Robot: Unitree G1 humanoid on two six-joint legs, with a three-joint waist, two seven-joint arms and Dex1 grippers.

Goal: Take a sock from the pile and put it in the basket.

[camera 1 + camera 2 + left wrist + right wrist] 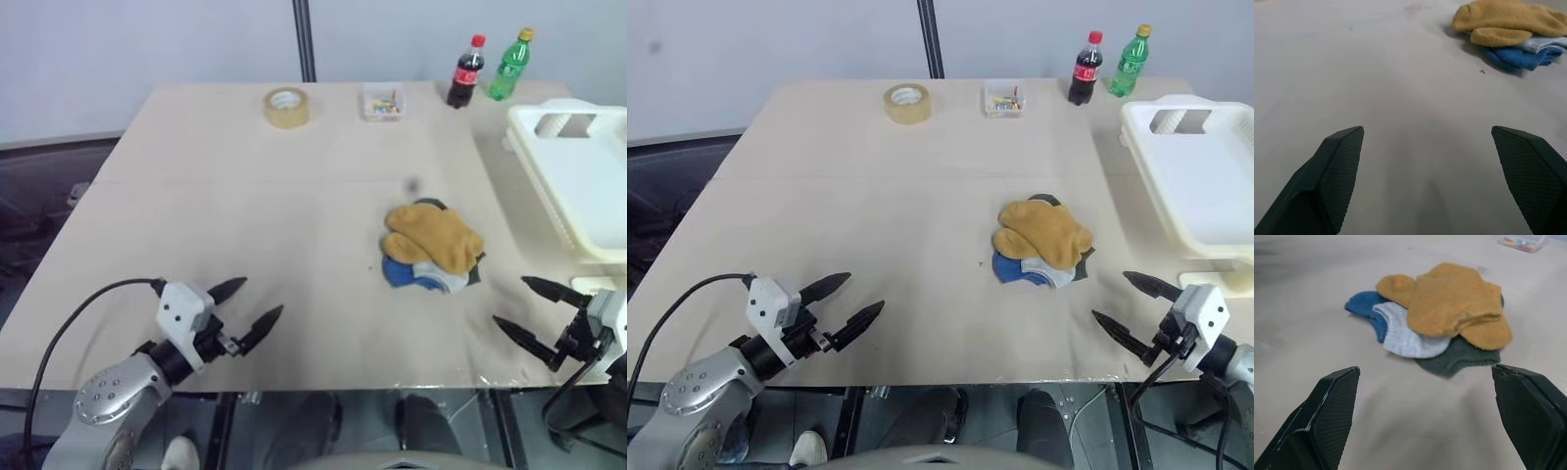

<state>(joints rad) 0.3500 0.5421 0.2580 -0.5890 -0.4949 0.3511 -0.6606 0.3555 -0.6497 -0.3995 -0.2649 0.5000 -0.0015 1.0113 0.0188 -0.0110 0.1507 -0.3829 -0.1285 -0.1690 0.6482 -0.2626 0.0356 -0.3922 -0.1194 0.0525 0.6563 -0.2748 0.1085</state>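
A mustard sock [434,234] lies on top of the pile [431,257] right of the table's middle, over blue, light grey and dark green socks; the right wrist view shows the dark green sock closest. The white slotted basket [578,166] stands at the table's right edge. My left gripper [247,307] hovers open near the front left edge, well left of the pile, with nothing between its fingers. My right gripper [527,310] is open at the front right, a short way from the pile and below the basket, also empty.
At the table's far side stand a roll of tape [287,107], a small clear box of coloured bits [383,101], a cola bottle [466,72] and a green bottle [510,65]. The beige table [245,215] ends close in front of both grippers.
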